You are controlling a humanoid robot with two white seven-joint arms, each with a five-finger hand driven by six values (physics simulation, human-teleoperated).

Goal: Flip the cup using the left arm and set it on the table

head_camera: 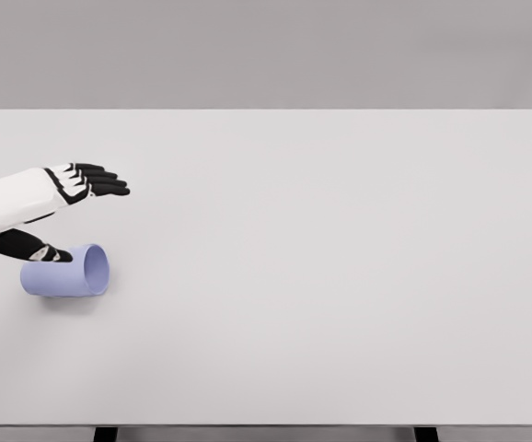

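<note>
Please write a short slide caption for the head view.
Left hand open above a lavender cup lying sideways on the white table.

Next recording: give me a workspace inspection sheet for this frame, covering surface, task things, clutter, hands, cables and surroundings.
Surface: white table, plain and flat, filling most of the head view.
Job's things: lavender cup lying on its side near the table's left edge, open mouth facing right.
Clutter: nothing seen.
Hands: left hand just behind the cup, fingers stretched out to the right, thumb down by the cup's upper side; no grasp closed on it. Right hand not in view.
Cables: nothing seen.
Surroundings: plain grey wall behind the table; dark table legs show at the bottom edge.
</note>
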